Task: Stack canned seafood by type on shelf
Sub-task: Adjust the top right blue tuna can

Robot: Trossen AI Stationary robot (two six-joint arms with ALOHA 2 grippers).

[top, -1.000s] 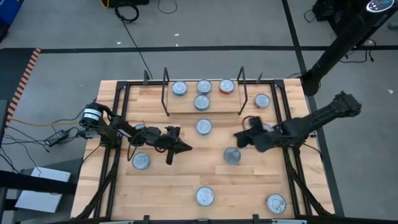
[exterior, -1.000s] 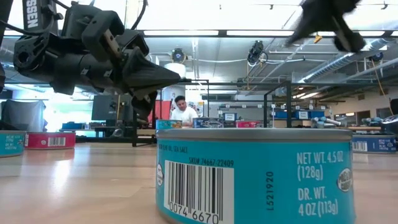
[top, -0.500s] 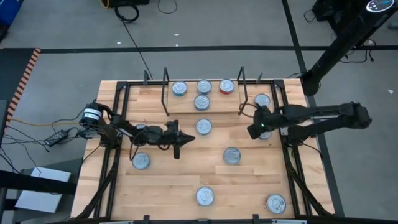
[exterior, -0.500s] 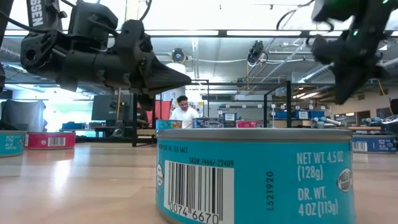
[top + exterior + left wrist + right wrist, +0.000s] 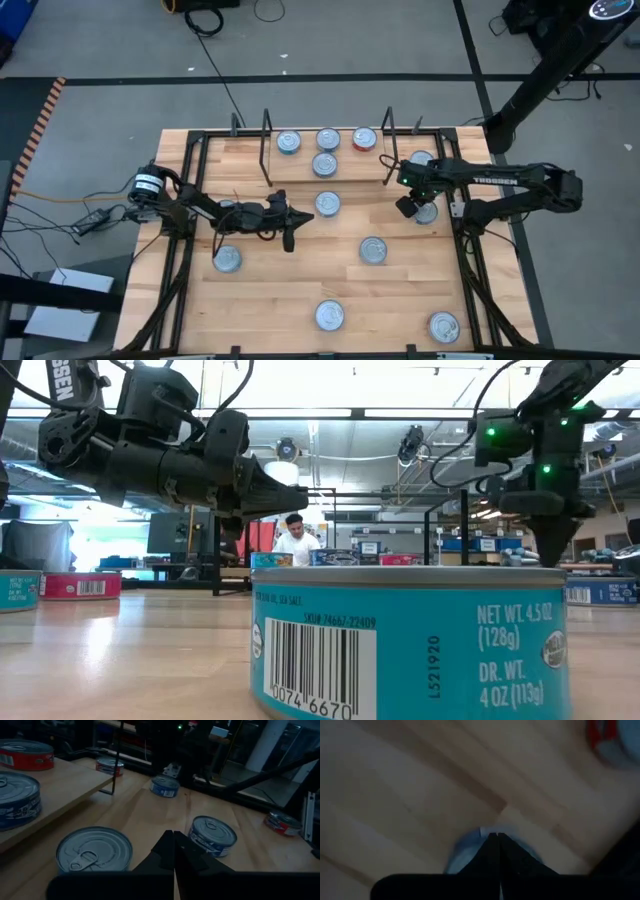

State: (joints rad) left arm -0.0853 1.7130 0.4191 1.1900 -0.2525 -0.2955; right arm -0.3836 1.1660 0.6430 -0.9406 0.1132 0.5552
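Left gripper (image 5: 291, 230): jaws pressed together, empty, above bare tabletop (image 5: 280, 300) just left of a silver-lidded tin (image 5: 327, 204). Shelf (image 5: 300, 168): back centre, carrying four tins (image 5: 325, 164). Loose tins (image 5: 372, 250): scattered over the table. Right gripper (image 5: 408, 207): jaws together, empty, pointing down over a tin (image 5: 426, 211) beside the shelf's right end.
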